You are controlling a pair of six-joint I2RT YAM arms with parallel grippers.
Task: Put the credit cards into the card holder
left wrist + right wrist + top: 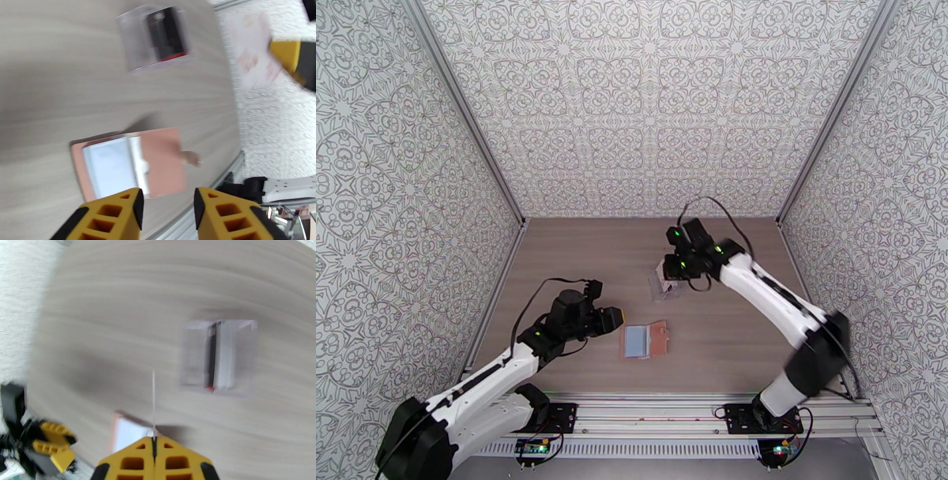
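The white card (pixel 254 47) pinched edge-on between the clamped right fingers (pixel 126 463) may slip, and the loose card holder (pixel 644 341) may skid, since the parted left fingers (pixel 110 217) hold nothing.

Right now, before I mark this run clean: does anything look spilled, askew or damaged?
Nothing stands out. The card holder lies open and flat on the table, the other cards sit in the clear pouch, and the right hand pinches one white card.
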